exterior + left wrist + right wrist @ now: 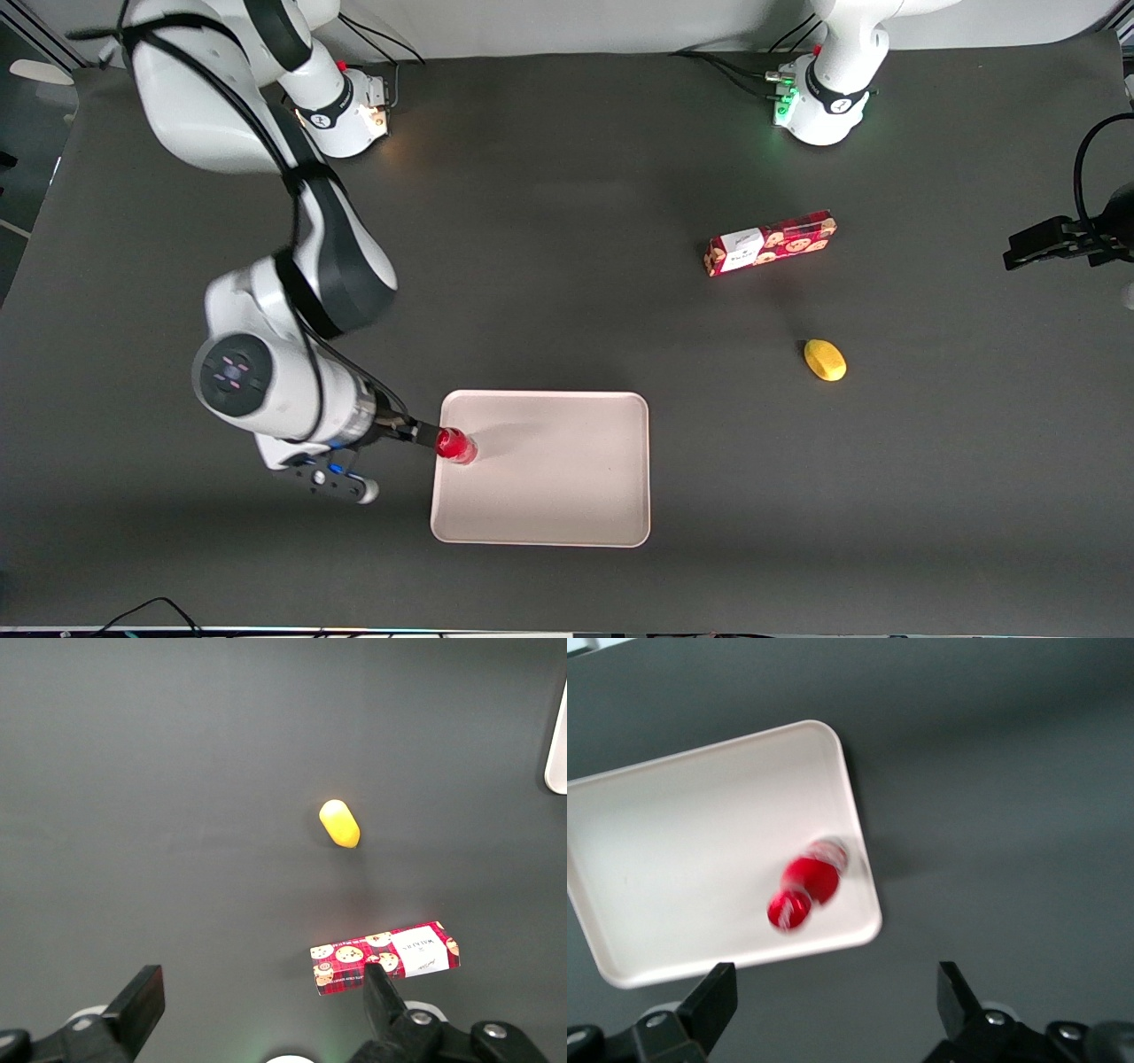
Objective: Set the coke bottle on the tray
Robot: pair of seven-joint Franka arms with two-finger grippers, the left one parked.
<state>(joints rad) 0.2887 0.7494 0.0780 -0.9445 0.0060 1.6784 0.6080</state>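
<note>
The small red coke bottle (456,446) is on the pale pinkish-white tray (567,478), just inside the rim at the working arm's end. In the right wrist view the bottle (804,888) is blurred and sits close to a corner of the tray (673,842). My right gripper (423,434) is well above the table, clear of the tray and the bottle. In the right wrist view the gripper (833,997) is open and empty, its fingers (713,997) spread wide and apart from the bottle.
A long red cookie box with a white label (769,243) and a yellow lemon-like object (825,360) lie toward the parked arm's end of the table; both also show in the left wrist view, the box (385,956) and the yellow object (339,823). The table is dark grey.
</note>
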